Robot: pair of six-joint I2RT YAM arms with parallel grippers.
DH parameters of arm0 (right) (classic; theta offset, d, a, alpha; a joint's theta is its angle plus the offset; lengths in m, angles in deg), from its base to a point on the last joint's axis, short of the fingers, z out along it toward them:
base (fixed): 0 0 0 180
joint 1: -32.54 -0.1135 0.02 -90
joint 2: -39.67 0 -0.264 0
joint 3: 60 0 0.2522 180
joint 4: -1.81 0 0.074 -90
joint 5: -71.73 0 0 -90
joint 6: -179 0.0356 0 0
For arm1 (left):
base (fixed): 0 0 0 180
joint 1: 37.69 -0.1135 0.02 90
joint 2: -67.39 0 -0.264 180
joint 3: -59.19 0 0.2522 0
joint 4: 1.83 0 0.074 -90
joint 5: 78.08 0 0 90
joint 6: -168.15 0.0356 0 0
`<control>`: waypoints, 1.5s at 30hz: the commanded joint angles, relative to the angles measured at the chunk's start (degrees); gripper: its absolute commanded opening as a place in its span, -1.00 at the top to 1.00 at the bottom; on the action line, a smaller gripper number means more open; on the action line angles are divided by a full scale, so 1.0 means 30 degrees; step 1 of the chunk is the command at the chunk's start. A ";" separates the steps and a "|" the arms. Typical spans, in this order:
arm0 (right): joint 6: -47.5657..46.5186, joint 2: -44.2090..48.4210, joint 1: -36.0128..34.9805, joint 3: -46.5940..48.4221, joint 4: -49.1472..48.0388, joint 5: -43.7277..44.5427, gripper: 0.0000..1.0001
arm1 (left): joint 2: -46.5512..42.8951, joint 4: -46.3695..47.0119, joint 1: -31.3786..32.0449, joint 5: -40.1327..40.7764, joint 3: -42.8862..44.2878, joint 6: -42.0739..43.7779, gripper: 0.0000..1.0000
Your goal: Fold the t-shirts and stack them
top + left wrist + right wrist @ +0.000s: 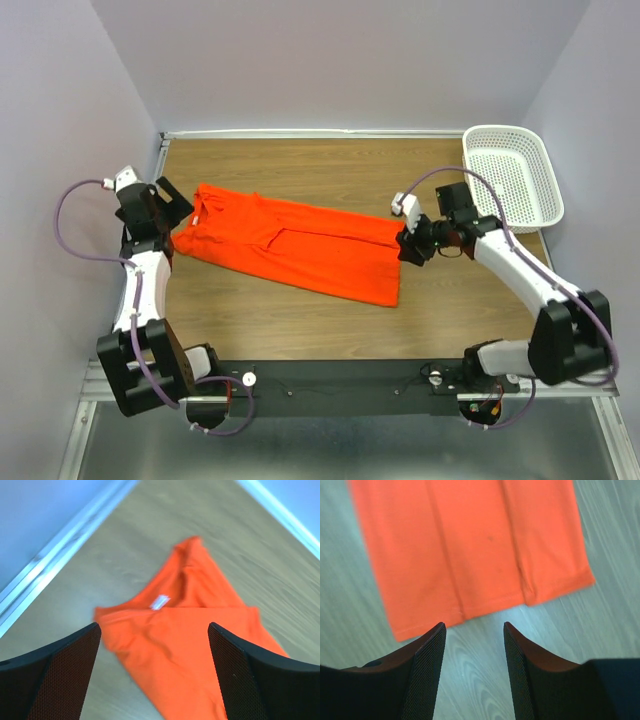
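Observation:
The orange-red t-shirt (pixel 290 245) lies flat on the wooden table, folded lengthwise into a long band that runs from the left towards the right. My left gripper (pixel 178 215) hovers at its collar end, open. In the left wrist view the left gripper (pixel 154 630) has its jaws spread wide above the t-shirt (pixel 180 650), and the white neck label (pixel 160 601) shows. My right gripper (pixel 408 245) sits just off the hem end. In the right wrist view the right gripper (pixel 474 626) is open over bare wood, with the t-shirt's hem (pixel 470 545) just beyond its tips and nothing between them.
A white perforated basket (pixel 512 175) stands at the back right corner of the table (pixel 330 320). Pale walls close in the table at the back and on both sides. Bare wood shows in front of the shirt and behind it.

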 commanded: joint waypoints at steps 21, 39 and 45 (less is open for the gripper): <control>0.6174 -1.4854 0.4834 0.9434 -0.1507 -0.1850 -0.10 | -0.8100 0.3618 0.0023 -1.0074 -0.3973 0.1272 -0.97; 0.5386 -1.2432 0.6969 0.5571 -0.1507 -0.2029 0.99 | -0.7984 0.4436 0.0052 -1.1276 -0.5260 0.0103 -0.97; 0.2632 -0.9058 0.9313 0.0708 -0.1303 -0.0183 0.99 | -0.4826 0.8273 0.0227 -1.1775 -0.6055 -0.2007 -0.96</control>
